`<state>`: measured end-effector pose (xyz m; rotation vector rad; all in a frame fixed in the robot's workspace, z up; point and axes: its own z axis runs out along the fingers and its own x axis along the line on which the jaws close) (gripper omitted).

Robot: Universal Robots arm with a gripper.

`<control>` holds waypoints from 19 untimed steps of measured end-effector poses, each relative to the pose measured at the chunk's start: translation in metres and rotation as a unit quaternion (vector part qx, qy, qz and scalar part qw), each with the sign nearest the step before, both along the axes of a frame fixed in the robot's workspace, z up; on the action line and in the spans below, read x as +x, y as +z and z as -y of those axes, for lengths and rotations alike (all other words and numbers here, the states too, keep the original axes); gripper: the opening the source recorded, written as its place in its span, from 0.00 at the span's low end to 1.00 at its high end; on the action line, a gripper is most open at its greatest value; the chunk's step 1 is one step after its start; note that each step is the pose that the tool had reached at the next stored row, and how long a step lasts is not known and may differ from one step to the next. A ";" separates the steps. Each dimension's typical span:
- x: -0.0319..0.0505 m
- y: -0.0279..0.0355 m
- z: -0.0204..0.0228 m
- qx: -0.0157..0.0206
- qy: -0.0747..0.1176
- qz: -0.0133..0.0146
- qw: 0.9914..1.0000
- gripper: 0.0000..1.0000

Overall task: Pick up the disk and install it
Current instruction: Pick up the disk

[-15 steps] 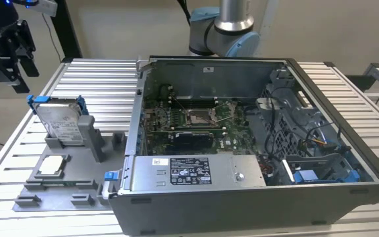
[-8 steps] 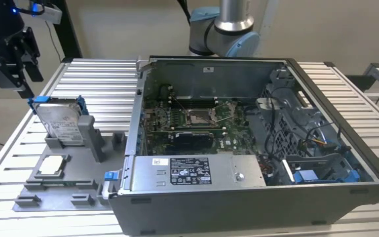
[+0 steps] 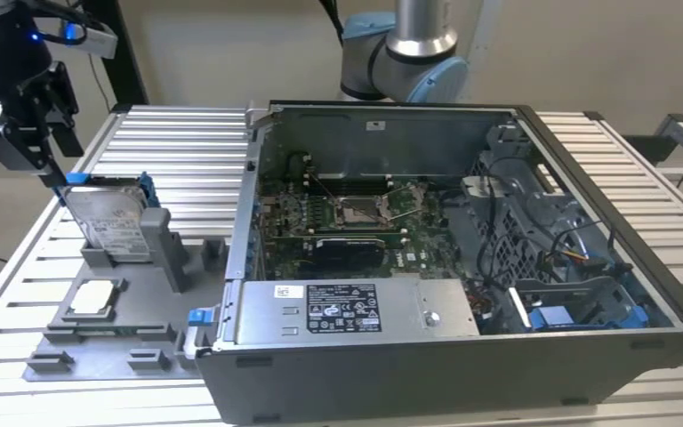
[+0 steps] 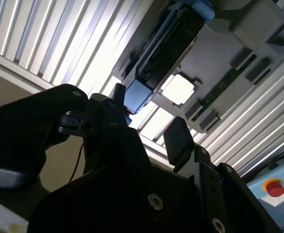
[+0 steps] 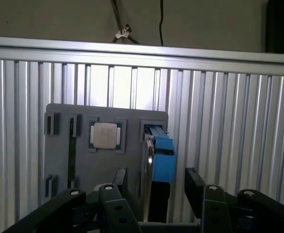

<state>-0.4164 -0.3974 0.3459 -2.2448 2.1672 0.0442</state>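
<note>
Disk [image 3: 114, 222] upright in holder [image 3: 173, 253], pincer [image 5: 155, 175] apart, seemingly flanking its top edge

Tally, taken from the open computer case [image 3: 461, 374].

- Case: one.
- Inside the case: one grey labelled box [image 3: 354, 307], one green board [image 3: 300, 218], one square socket [image 3: 363, 211].
- Beside the case: one grey fixture [image 3: 116, 347], holding one disk [image 3: 114, 222] and one square silver chip [image 3: 92, 298].
- Behind the case: one arm base [image 3: 407, 53].
- Above the fixture: one gripper [image 5: 156, 172], with two fingers [image 5: 194, 182].
</note>
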 end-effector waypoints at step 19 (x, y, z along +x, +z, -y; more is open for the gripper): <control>0.0027 -0.0345 -0.0002 -0.001 -0.009 0.000 1.000 1.00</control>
